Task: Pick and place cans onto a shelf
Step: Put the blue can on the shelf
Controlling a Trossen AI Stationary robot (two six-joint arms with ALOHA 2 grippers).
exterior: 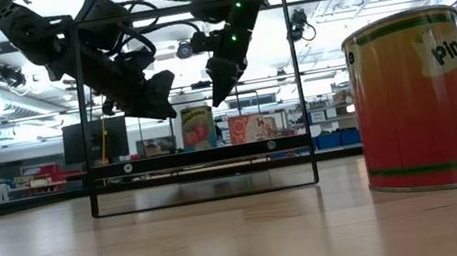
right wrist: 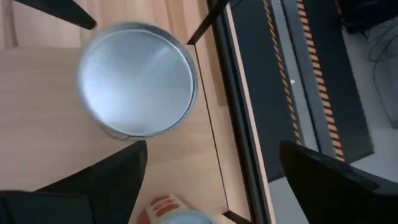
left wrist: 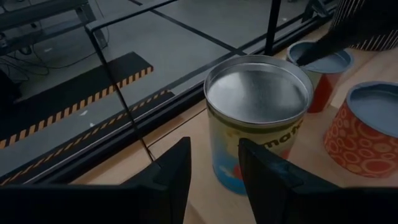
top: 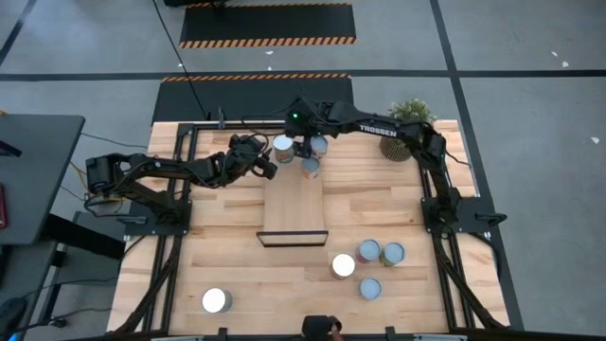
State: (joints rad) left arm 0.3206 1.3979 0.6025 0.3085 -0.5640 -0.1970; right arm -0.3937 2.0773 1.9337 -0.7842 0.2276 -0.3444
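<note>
The shelf (top: 294, 204) lies in the middle of the table, its black wire frame (exterior: 192, 106) showing in the low view. Three cans stand at its far end: a silvery-topped one (top: 283, 147) (left wrist: 258, 93) (right wrist: 137, 81), a pale-blue-topped one (top: 318, 145) (left wrist: 323, 59), and an orange one (top: 311, 169) (left wrist: 367, 121). My left gripper (top: 268, 168) (left wrist: 214, 168) is open, just left of the silvery-topped can, which stands ahead of its fingertips. My right gripper (top: 303, 148) (right wrist: 211, 180) is wide open and empty above these cans.
Several more cans stand on the near half of the table: three near the shelf's near right corner (top: 343, 265) (top: 368, 251) (top: 392, 253), one nearer (top: 369, 287), one at the near left (top: 216, 300). A potted plant (top: 405, 128) stands at the far right.
</note>
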